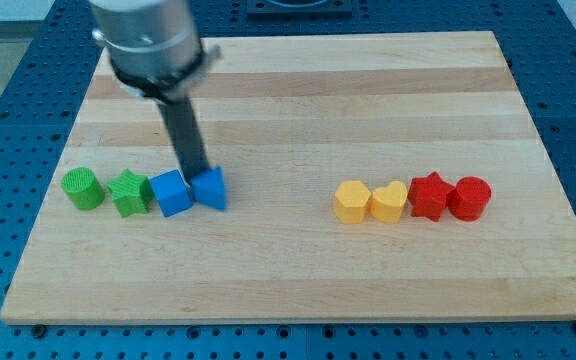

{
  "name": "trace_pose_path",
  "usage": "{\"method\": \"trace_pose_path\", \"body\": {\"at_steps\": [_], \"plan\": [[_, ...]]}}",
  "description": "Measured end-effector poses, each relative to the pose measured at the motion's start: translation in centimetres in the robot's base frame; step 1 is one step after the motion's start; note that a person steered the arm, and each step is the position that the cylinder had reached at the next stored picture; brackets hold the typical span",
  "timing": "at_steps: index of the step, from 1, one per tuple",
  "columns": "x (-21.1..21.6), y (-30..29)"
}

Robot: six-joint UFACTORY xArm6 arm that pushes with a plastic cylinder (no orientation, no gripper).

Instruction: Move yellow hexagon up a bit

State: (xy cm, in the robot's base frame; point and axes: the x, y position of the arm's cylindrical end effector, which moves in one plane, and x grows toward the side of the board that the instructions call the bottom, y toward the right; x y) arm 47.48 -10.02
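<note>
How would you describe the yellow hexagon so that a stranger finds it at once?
On the wooden board, look at the row of four blocks on the view's right. The yellow hexagon is the leftmost of them, touching the yellow heart. It has flat sides and is far from my tip.

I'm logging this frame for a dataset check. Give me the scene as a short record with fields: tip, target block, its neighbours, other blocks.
tip: my tip sits between blue cube and blue triangle, far left of the target
target: yellow hexagon, untouched
neighbours: yellow heart touching its right side; then red star, red cylinder
other blocks: green cylinder, green star
surface: wooden board
</note>
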Motion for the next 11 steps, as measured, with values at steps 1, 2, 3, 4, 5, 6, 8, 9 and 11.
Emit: {"method": "trace_pose_path", "body": {"at_steps": [1,2,3,4,5,6,8,9,11], "plan": [[0.1,1.8],[5.0,1.9],[6.3,2.7],[7.8,6.0],[7.8,9.1],[7.8,11.8],[6.7,14.2],[4.9,14.4],[-7.8,15.2]]}}
